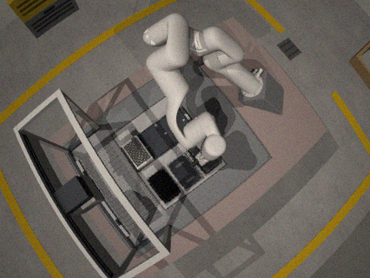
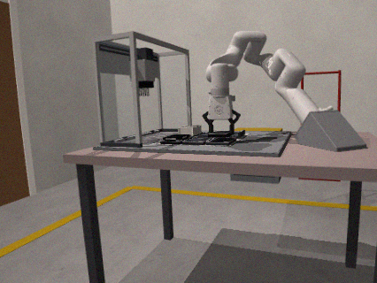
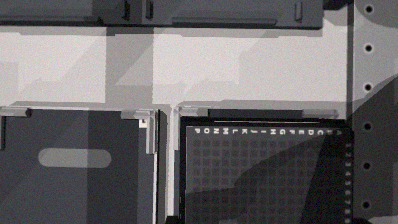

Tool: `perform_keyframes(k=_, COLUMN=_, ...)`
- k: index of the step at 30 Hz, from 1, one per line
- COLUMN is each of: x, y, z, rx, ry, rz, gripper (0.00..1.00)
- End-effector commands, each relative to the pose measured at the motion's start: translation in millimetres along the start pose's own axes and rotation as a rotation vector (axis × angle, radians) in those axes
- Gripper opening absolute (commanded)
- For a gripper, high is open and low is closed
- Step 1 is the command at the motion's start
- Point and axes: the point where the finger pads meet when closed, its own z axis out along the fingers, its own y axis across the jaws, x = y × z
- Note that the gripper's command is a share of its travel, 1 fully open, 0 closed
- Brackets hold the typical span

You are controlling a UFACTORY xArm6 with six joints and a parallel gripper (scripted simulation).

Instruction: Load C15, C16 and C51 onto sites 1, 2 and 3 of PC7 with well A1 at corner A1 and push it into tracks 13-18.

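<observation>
Your arm's fingers (image 2: 221,129) are down at the row of nests on the worktop (image 2: 248,161), spread wide yet clamped on the 384-well plate (image 3: 265,175) just above the nearest nest, the one closest to the arm's base. From the wrist you see that dark plate filling the lower right, its fine grid of wells lettered along the far edge and numbered down the right side, lifted just clear of the nest's corner stops. Left of it is the next nest, empty, a pale oval slot in its floor. In the top view the wrist covers the gripped plate; beside it is an empty nest, and at the end of the row another dark plate (image 1: 164,184). The carrier (image 1: 154,140) lies loose on the apron just in front of the instrument frame (image 1: 74,114), with one speckled plate (image 1: 137,152) already on one of its sites.
</observation>
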Motion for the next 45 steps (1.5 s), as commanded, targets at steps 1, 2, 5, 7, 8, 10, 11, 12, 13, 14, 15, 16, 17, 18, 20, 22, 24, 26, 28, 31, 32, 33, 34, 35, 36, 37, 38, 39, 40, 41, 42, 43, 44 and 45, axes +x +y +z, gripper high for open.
perform_keyframes(k=1, x=-0.5, y=-0.7, z=-1.2, rx=0.001, ry=-0.002, rz=0.001, gripper=0.00)
perform_keyframes(k=2, x=-0.5, y=-0.7, z=-1.2, rx=0.001, ry=-0.002, rz=0.001, gripper=0.00)
perform_keyframes(k=5, x=-0.5, y=-0.7, z=-4.6, rx=0.001, ry=-0.002, rz=0.001, gripper=0.00)
perform_keyframes(k=7, x=-0.5, y=-0.7, z=-7.9, rx=0.001, ry=-0.002, rz=0.001, gripper=0.00)
perform_keyframes(k=8, x=-0.5, y=-0.7, z=-9.6, rx=0.001, ry=-0.002, rz=0.001, gripper=0.00)
perform_keyframes(k=10, x=-0.5, y=-0.7, z=-12.9, rx=0.001, ry=-0.002, rz=0.001, gripper=0.00)
perform_keyframes(k=11, x=-0.5, y=-0.7, z=-14.6, rx=0.001, ry=-0.002, rz=0.001, gripper=0.00)
perform_keyframes(k=12, x=-0.5, y=-0.7, z=-16.2, rx=0.001, ry=-0.002, rz=0.001, gripper=0.00)
perform_keyframes(k=13, x=-0.5, y=-0.7, z=-16.2, rx=0.001, ry=-0.002, rz=0.001, gripper=0.00)
perform_keyframes(k=14, x=-0.5, y=-0.7, z=-16.2, rx=0.001, ry=-0.002, rz=0.001, gripper=0.00)
perform_keyframes(k=15, x=-0.5, y=-0.7, z=-17.9, rx=0.001, ry=-0.002, rz=0.001, gripper=0.00)
perform_keyframes(k=16, x=-0.5, y=-0.7, z=-19.6, rx=0.001, ry=-0.002, rz=0.001, gripper=0.00)
perform_keyframes(k=17, x=-0.5, y=-0.7, z=-21.2, rx=0.001, ry=-0.002, rz=0.001, gripper=0.00)
perform_keyframes(k=18, x=-0.5, y=-0.7, z=-22.9, rx=0.001, ry=-0.002, rz=0.001, gripper=0.00)
perform_keyframes(k=20, x=-0.5, y=-0.7, z=-26.3, rx=0.001, ry=-0.002, rz=0.001, gripper=0.00)
perform_keyframes(k=22, x=-0.5, y=-0.7, z=-29.6, rx=0.001, ry=-0.002, rz=0.001, gripper=0.00)
perform_keyframes(k=24, x=-0.5, y=-0.7, z=-32.9, rx=0.001, ry=-0.002, rz=0.001, gripper=0.00)
perform_keyframes(k=26, x=-0.5, y=-0.7, z=-36.3, rx=0.001, ry=-0.002, rz=0.001, gripper=0.00)
perform_keyframes(k=28, x=-0.5, y=-0.7, z=-39.6, rx=0.001, ry=-0.002, rz=0.001, gripper=0.00)
perform_keyframes(k=31, x=-0.5, y=-0.7, z=-41.3, rx=0.001, ry=-0.002, rz=0.001, gripper=0.00)
perform_keyframes(k=32, x=-0.5, y=-0.7, z=-42.9, rx=0.001, ry=-0.002, rz=0.001, gripper=0.00)
perform_keyframes(k=33, x=-0.5, y=-0.7, z=-44.6, rx=0.001, ry=-0.002, rz=0.001, gripper=0.00)
perform_keyframes(k=34, x=-0.5, y=-0.7, z=-46.3, rx=0.001, ry=-0.002, rz=0.001, gripper=0.00)
perform_keyframes(k=35, x=-0.5, y=-0.7, z=-48.0, rx=0.001, ry=-0.002, rz=0.001, gripper=0.00)
perform_keyframes(k=36, x=-0.5, y=-0.7, z=-49.6, rx=0.001, ry=-0.002, rz=0.001, gripper=0.00)
perform_keyframes(k=37, x=-0.5, y=-0.7, z=-51.3, rx=0.001, ry=-0.002, rz=0.001, gripper=0.00)
perform_keyframes(k=38, x=-0.5, y=-0.7, z=-53.0, rx=0.001, ry=-0.002, rz=0.001, gripper=0.00)
perform_keyframes(k=39, x=-0.5, y=-0.7, z=-54.6, rx=0.001, ry=-0.002, rz=0.001, gripper=0.00)
perform_keyframes(k=40, x=-0.5, y=-0.7, z=-56.3, rx=0.001, ry=-0.002, rz=0.001, gripper=0.00)
perform_keyframes(k=41, x=-0.5, y=-0.7, z=-58.0, rx=0.001, ry=-0.002, rz=0.001, gripper=0.00)
perform_keyframes(k=42, x=-0.5, y=-0.7, z=-59.6, rx=0.001, ry=-0.002, rz=0.001, gripper=0.00)
perform_keyframes(k=43, x=-0.5, y=-0.7, z=-61.3, rx=0.001, ry=-0.002, rz=0.001, gripper=0.00)
perform_keyframes(k=44, x=-0.5, y=-0.7, z=-63.0, rx=0.001, ry=-0.002, rz=0.001, gripper=0.00)
perform_keyframes(k=45, x=-0.5, y=-0.7, z=-64.6, rx=0.001, ry=-0.002, rz=0.001, gripper=0.00)
